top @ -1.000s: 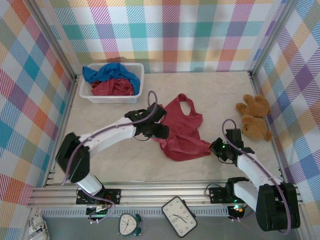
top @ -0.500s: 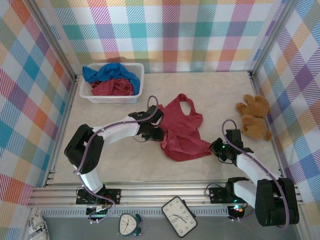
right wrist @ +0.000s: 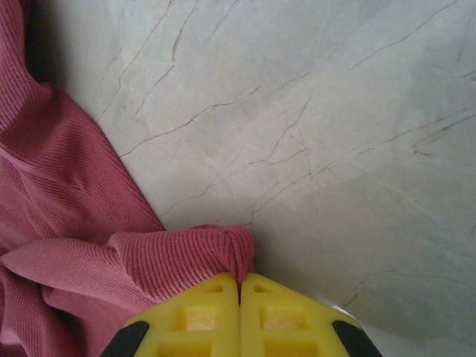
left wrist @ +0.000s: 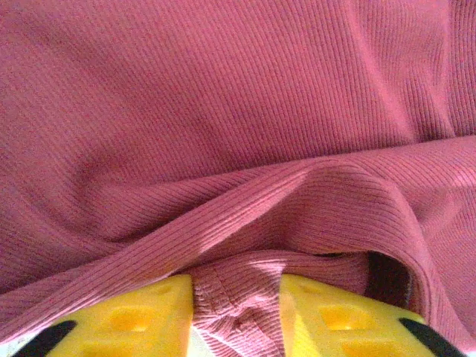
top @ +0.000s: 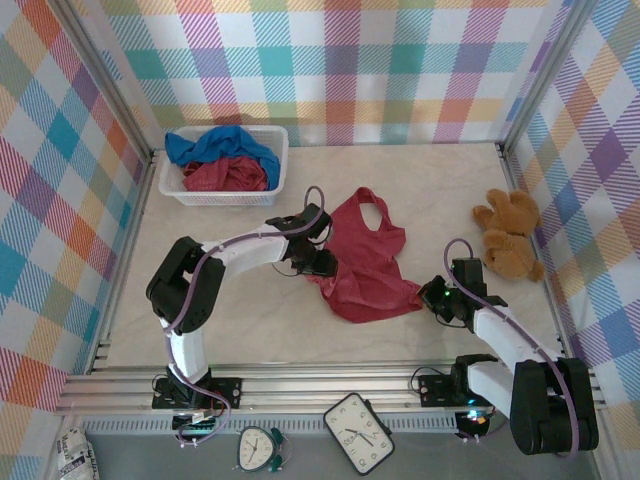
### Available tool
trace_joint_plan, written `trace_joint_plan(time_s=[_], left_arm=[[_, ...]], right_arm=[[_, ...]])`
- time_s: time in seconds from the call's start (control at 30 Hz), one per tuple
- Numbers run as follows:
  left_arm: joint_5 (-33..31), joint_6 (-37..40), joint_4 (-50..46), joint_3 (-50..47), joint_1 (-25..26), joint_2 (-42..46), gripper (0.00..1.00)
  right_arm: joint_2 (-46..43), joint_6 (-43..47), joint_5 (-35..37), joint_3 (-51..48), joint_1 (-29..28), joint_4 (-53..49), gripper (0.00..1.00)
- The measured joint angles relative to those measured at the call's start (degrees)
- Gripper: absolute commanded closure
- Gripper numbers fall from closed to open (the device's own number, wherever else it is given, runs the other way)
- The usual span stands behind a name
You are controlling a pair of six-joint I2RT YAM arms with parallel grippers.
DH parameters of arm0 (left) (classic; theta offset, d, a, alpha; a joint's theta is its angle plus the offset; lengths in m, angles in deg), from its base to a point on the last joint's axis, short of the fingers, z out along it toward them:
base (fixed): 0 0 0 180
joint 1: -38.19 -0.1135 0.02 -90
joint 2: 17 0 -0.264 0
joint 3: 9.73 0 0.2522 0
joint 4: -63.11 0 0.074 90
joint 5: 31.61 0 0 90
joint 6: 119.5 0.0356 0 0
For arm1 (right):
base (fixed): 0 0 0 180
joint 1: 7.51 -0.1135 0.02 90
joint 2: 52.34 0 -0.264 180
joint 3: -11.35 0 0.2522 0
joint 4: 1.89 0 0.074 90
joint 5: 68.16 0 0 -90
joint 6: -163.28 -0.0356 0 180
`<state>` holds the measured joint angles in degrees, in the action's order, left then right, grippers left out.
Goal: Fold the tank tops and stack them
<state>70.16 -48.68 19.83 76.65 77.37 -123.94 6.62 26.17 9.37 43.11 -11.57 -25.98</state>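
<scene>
One dark red tank top (top: pixel 370 255) lies rumpled in the middle of the table, straps toward the back. My left gripper (top: pixel 318 266) sits at its left edge. In the left wrist view a bunched fold of red ribbed cloth (left wrist: pixel 238 149) fills the gap between the yellow fingers (left wrist: pixel 149 320), and the left gripper (left wrist: pixel 236 312) is still closing on it. My right gripper (top: pixel 437 298) is at the top's near right corner. In the right wrist view the right gripper (right wrist: pixel 239 297) is shut, pinching the cloth corner (right wrist: pixel 186 256). A blue tank top (top: pixel 215 143) and a second red one (top: pixel 225 175) lie heaped in the basket.
The white mesh basket (top: pixel 281 150) stands at the back left. A brown teddy bear (top: pixel 510 235) lies by the right wall. Plaid walls close in three sides. Bare marble table (right wrist: pixel 335 111) lies to the right of the top's corner. Two clocks (top: pixel 358 432) sit below the front rail.
My left gripper has narrowed onto the tank top's left edge and the left arm has folded in closer to the cloth. The right arm has not moved.
</scene>
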Motion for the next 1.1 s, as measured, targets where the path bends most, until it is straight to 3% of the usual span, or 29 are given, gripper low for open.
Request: trace_joint_plan(time_s=[0.2, 0.3, 0.5, 0.8, 1.1], left_arm=[[1.0, 0.9, -0.1, 0.0, 0.0, 0.0, 0.95], [1.5, 1.2, -0.1, 0.0, 0.0, 0.0, 1.0], [2.2, 1.2, -0.9, 0.0, -0.1, 2.1, 1.0], [0.4, 0.5, -4.3, -1.9, -0.1, 13.5, 1.0], [-6.3, -5.3, -8.3, -16.2, -0.1, 24.6, 1.0]], right_arm=[[-0.2, 0.2, 0.0, 0.0, 0.0, 0.0, 1.0], [-0.2, 0.9, 0.0, 0.0, 0.0, -0.1, 1.0], [-1.4, 1.8, 0.0, 0.5, 0.0, -1.3, 1.0], [-1.4, 3.8, 0.0, 2.1, 0.3, -2.0, 1.0], [-1.9, 6.0, -1.4, 3.9, 0.3, -3.1, 1.0]])
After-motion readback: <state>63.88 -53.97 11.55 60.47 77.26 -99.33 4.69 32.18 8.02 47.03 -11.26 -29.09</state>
